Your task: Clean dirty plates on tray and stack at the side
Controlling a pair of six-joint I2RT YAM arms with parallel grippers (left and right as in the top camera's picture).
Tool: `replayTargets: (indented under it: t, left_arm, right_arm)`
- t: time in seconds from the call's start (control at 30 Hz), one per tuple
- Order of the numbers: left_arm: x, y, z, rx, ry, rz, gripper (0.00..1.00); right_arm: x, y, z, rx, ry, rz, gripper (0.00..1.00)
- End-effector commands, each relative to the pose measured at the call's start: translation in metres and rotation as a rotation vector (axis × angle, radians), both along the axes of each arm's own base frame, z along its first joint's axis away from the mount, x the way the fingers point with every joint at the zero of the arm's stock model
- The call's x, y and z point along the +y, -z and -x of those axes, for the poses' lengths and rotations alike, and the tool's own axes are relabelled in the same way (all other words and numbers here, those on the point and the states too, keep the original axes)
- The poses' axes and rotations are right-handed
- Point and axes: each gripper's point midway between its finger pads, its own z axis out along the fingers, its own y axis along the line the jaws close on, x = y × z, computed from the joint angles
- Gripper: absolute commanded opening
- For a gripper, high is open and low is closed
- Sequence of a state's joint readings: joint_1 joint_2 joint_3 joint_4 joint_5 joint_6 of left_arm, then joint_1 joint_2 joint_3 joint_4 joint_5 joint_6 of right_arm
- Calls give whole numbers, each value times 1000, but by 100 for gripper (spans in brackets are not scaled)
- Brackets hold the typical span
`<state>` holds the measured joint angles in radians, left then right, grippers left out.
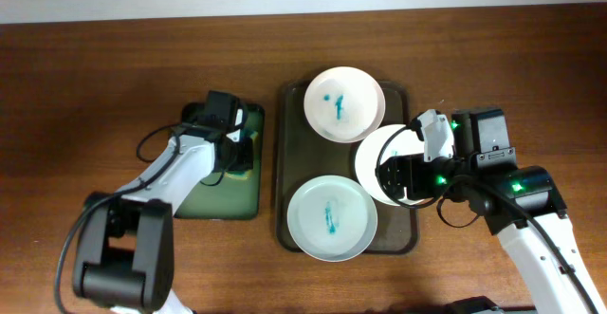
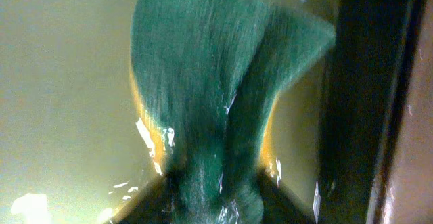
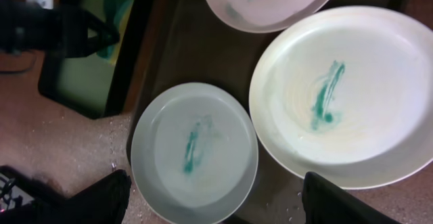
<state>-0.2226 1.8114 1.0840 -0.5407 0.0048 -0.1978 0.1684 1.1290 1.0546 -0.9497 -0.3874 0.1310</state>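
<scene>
Pinching a folded green scouring sponge with yellow backing between its fingers, the left claw is closed on the pad low inside the shallow green wash basin, which sits just beside the dark brown rectangular tray on that arm's side. Murky yellowish water covers the basin floor. The right claw hangs wide open and empty over the tray's right edge, above a white round plate that overlaps that edge. Two more white round plates lie on the tray, one at its far end and one at its near end. All three show teal smears near their centres, so no cleaning looks done, and nothing is stacked on the wooden desk beside the tray.

The step appears to be wetting the sponge. Done well, the pad should rise straight up, clear of the basin wall, and drip briefly. It should meet a plate flat side down over the streak while the right claw steadies that plate's rim.
</scene>
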Motion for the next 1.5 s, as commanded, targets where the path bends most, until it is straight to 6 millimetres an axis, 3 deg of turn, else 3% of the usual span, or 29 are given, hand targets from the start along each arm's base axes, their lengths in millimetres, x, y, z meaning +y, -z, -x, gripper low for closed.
replayTargets:
  t: [0.0,0.1,0.13,0.17,0.23,0.3,0.43,0.5,0.6,0.63,0.67,0.83,0.93,1.07,1.13,1.2,1.23,1.33,1.47]
  left_arm:
    - [9,29,-3,40,-63,-44,0]
    - [9,20,0,53,-75,-43,0]
    - [10,2,0,57,-76,-45,1]
    - [9,-16,-2,50,-75,-44,19]
    - [7,-42,-12,1,-50,-40,35]
    - [10,-47,-19,-32,-56,-56,42]
    - [19,-11,-20,26,-67,-121,39]
    - [5,22,-12,115,-42,-65,23]
    - [-5,37,-4,172,-25,-6,12]
    - [-5,32,-7,161,-26,-4,15]
    - [-4,16,-13,132,-7,-2,23]
    - [-8,-47,-29,27,12,16,47]
    - [-9,-44,-22,45,18,11,52]
    - [-5,-3,-7,120,17,-8,47]
    - [-4,23,0,161,17,-13,28]
    - [-3,30,2,179,17,-18,12]
    - [-4,29,1,174,17,-17,0]
    - [-6,17,-8,155,17,-12,0]
    - [-10,-35,-27,139,98,-29,0]
  right_arm:
    - [1,-5,-1,-12,0,-14,82]
    - [0,-4,1,-3,0,-13,82]
    - [0,-4,1,-3,0,-13,82]
    - [0,-4,1,-3,0,-13,82]
    - [0,-4,2,0,0,-12,82]
    - [0,-4,2,1,0,-11,82]
    - [-1,-3,1,0,6,-2,82]
    - [-3,-2,0,-1,13,8,82]
    - [-20,3,-5,11,114,68,82]
    - [-23,3,-6,11,131,80,82]
    - [-23,3,-6,11,131,80,82]
    - [-26,4,-7,15,156,89,82]
    - [-41,7,-10,31,282,120,82]
    - [-43,7,-11,36,299,120,82]
    - [-60,9,-11,55,361,120,82]
    - [-84,11,-11,85,439,93,82]
    - [-89,10,-10,86,427,74,82]
    - [-106,15,-11,108,448,58,82]
    - [-118,30,-16,163,485,59,82]
